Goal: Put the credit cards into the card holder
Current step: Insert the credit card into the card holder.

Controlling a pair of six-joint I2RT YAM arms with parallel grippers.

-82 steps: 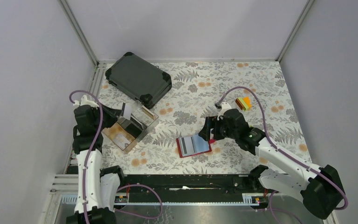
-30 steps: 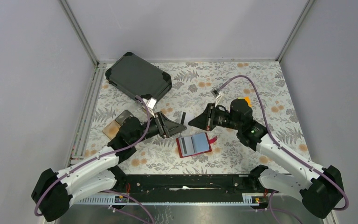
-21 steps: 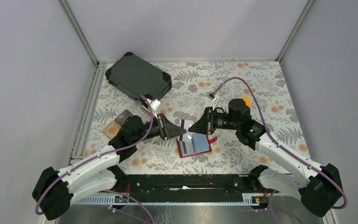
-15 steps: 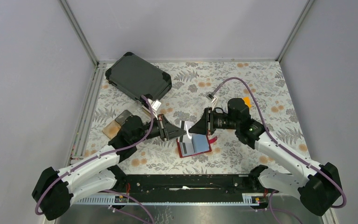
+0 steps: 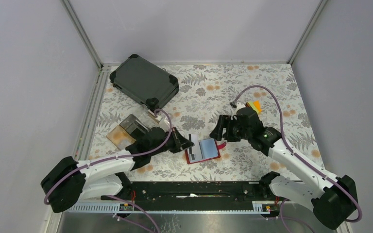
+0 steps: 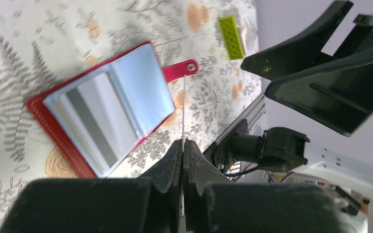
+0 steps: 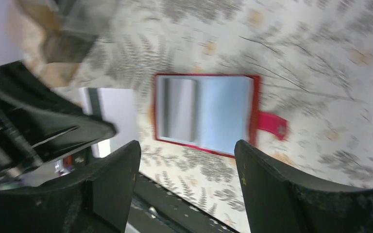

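The red card holder (image 5: 189, 158) lies open on the floral table, with a grey striped card (image 5: 194, 152) in its left half and a light blue card (image 5: 209, 148) in its right half. My left gripper (image 5: 183, 142) is shut on a white card with a dark stripe (image 5: 192, 140), held on edge just above the holder's left side. The left wrist view shows that card edge-on (image 6: 183, 104) between the shut jaws (image 6: 183, 143), with the holder (image 6: 41, 116) below. My right gripper (image 5: 218, 131) is open and empty, just right of the holder (image 7: 255, 111), jaws wide (image 7: 187, 160).
A large dark case (image 5: 143, 82) lies at the back left. A clear box on a wooden base (image 5: 131, 131) stands left of my left arm. Yellow and orange blocks (image 5: 255, 106) sit behind my right arm, with a green block (image 6: 232, 30) near them. A black rail (image 5: 194, 189) runs along the front.
My left arm swung from the clear box to the holder with the striped card and lowered it. My right gripper, close to the card half a second ago, has drawn back to the right.
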